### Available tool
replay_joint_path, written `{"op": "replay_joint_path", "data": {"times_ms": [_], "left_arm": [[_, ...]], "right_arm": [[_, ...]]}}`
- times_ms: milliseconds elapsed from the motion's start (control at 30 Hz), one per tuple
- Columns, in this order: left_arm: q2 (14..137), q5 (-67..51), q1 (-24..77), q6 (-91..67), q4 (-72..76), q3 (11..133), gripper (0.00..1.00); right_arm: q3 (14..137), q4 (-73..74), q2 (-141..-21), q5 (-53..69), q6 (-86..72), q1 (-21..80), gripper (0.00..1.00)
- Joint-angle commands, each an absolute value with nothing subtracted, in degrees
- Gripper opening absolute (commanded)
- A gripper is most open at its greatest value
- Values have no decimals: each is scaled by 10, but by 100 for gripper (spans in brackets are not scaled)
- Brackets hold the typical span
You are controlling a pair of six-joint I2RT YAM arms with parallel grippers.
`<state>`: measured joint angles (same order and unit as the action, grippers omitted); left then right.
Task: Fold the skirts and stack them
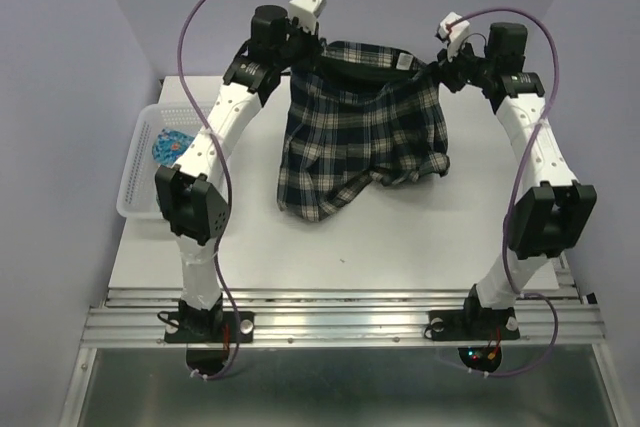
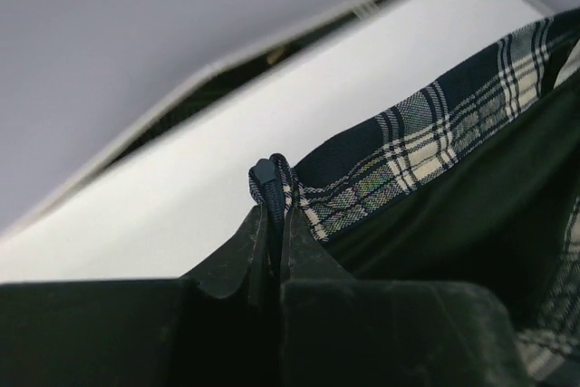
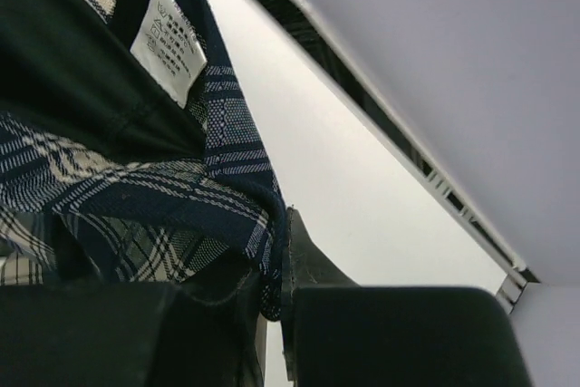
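The dark navy and green plaid skirt (image 1: 350, 137) hangs in the air over the far half of the table, waistband up, hem trailing onto the tabletop. My left gripper (image 1: 305, 50) is shut on the left end of its waistband, seen pinched between the jaws in the left wrist view (image 2: 275, 215). My right gripper (image 1: 437, 65) is shut on the right end of the waistband, also pinched in the right wrist view (image 3: 276, 260). A white care label (image 3: 168, 41) shows inside the waist. The blue floral skirt (image 1: 172, 145) lies bunched in the basket at the left.
A white plastic lattice basket (image 1: 138, 172) stands at the table's left edge, beside the left arm. The white tabletop (image 1: 400, 247) stretches toward the near edge, where a metal rail (image 1: 340, 312) carries the arm bases. Purple-grey walls close in on the left, right and far sides.
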<state>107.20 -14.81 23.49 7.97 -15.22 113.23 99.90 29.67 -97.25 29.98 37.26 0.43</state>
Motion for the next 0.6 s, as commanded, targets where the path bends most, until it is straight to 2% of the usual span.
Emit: {"op": "replay_joint_path", "data": {"times_ms": [0,100,167,267,333,367,467,500,533,567], "left_arm": [[1165,-55,177,64,-115,1411,0],[1151,-76,176,71,-75,1445,0],[1110,-83,175,81,-7,1359,0],[1015,-102,175,99,59,1253,0],[950,-126,176,108,66,1137,0],[929,-147,176,108,66,1060,0],[855,-218,176,133,54,945,0],[841,-240,177,148,44,873,6],[813,-264,178,164,20,836,46],[799,-294,184,177,6,805,69]], "right_arm": [[1170,224,-1033,160,303,-36,1],[1225,225,-1038,173,307,-36,1],[1225,222,-1016,186,330,-36,1],[1096,166,-923,217,377,-36,1],[1014,146,-845,244,430,-36,1],[940,147,-822,275,478,-36,1],[811,171,-750,304,586,-36,1],[785,191,-738,308,630,-36,3],[761,251,-728,309,675,-36,27],[705,282,-703,306,713,-36,52]]}}
